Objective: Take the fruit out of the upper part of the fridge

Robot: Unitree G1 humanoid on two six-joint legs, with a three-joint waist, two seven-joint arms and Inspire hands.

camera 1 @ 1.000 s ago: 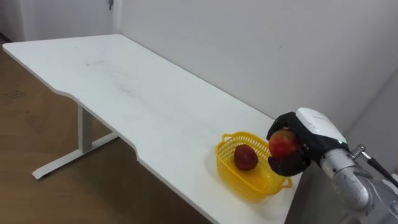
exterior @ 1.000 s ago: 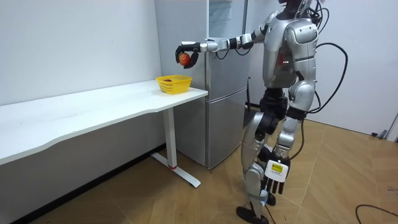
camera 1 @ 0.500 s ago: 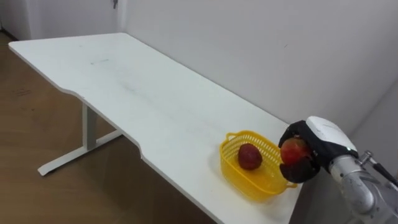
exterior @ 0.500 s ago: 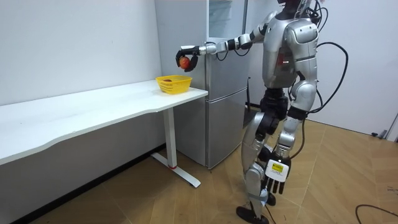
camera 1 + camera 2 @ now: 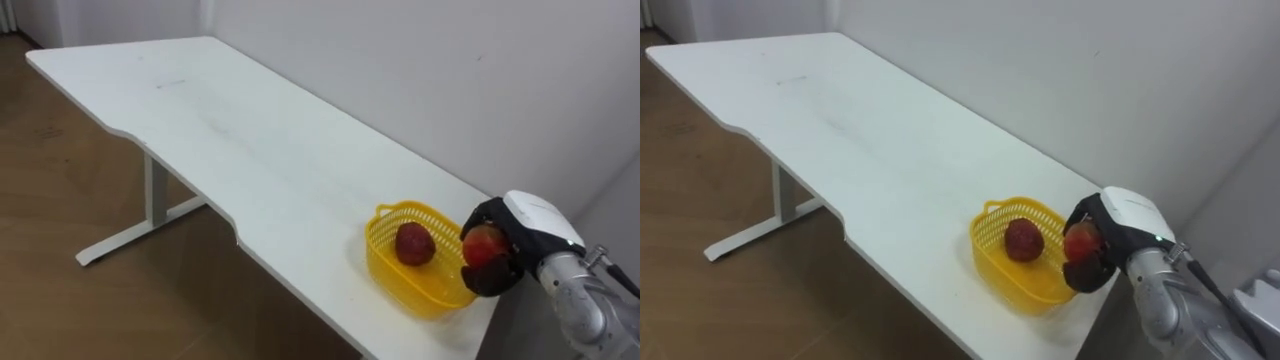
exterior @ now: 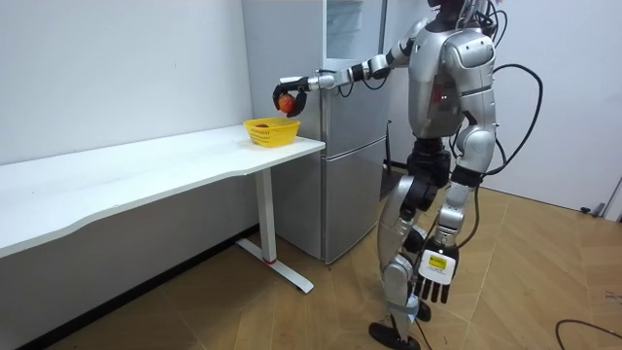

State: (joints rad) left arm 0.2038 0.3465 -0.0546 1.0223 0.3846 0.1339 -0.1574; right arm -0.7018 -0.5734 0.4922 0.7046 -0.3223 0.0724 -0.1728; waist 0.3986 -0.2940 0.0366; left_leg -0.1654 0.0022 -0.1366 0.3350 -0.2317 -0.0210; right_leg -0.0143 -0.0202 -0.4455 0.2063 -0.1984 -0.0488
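My right hand (image 5: 522,233) is shut on a red and yellow fruit (image 5: 483,244). It holds the fruit just above the right end of a yellow mesh basket (image 5: 398,286). The basket stands at the near right corner of a long white table (image 5: 250,150), and a darker red fruit (image 5: 413,243) lies in it. In the room view I stand by the fridge (image 6: 345,146), right arm stretched out to the basket (image 6: 271,132). My left hand (image 6: 435,284) hangs at my thigh, fingers relaxed.
A white wall runs behind the table. The table's long left part is bare, with wooden floor (image 5: 60,220) beneath it and its white leg (image 5: 152,195) showing. The grey fridge stands right beside the table's end.
My right hand has come down a little with the fruit, closer to the basket's right end. The eye view has shifted, moving the table and basket to the right.
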